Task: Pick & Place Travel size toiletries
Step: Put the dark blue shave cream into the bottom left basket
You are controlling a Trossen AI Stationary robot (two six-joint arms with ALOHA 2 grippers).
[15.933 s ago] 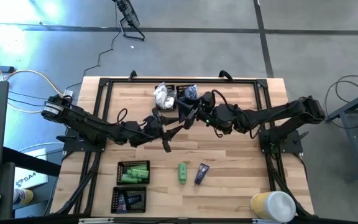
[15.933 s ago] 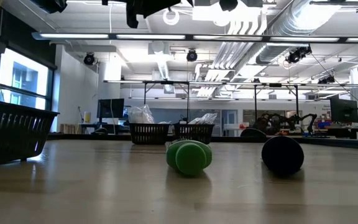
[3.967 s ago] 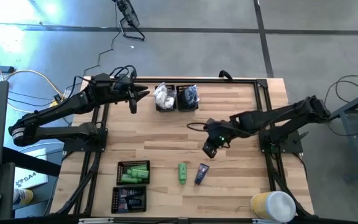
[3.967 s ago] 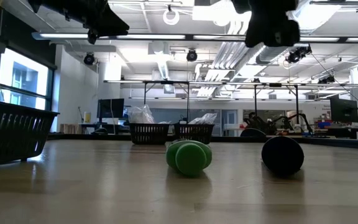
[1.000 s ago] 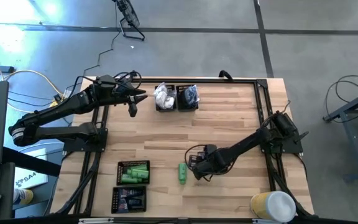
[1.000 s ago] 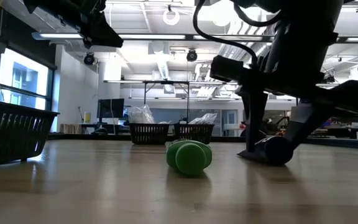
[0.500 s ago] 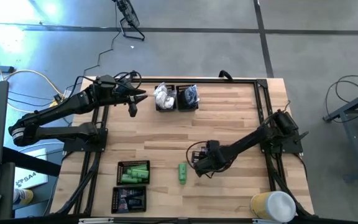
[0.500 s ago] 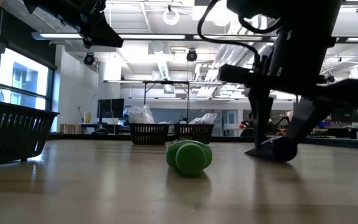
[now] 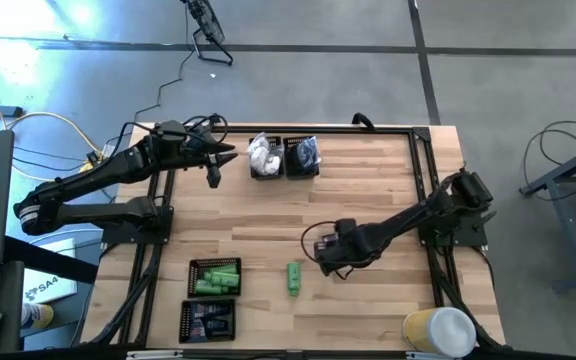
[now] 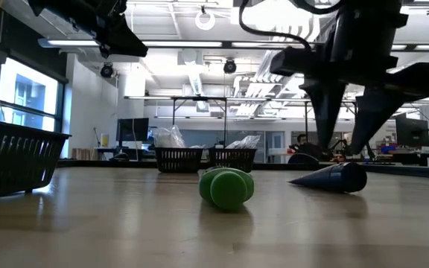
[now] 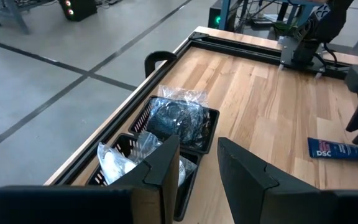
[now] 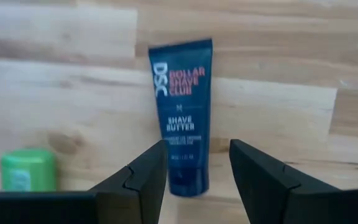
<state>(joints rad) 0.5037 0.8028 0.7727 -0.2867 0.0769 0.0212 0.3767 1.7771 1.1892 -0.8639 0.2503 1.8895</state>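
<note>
Since half a second ago the right gripper has risen off the navy tube, which it had been pressing low against on the table; the tube now lies free on the wood, directly beneath the gap between the two parted fingers, empty and holding nothing. The green tube has not moved and lies just beside the gripper, toward the two front trays. Of those, the tray of green tubes sits farther out on the same side, with the tray of navy tubes next to it at the table's near edge.

The step in hand looks like the pickup of the navy tube, not yet secured. Next the gripper would likely need to descend straight down with its fingers astride the tube's body, then close.

The left gripper waits well apart, fingers slightly parted and empty, to the left of the two far trays holding bagged pieces.
</note>
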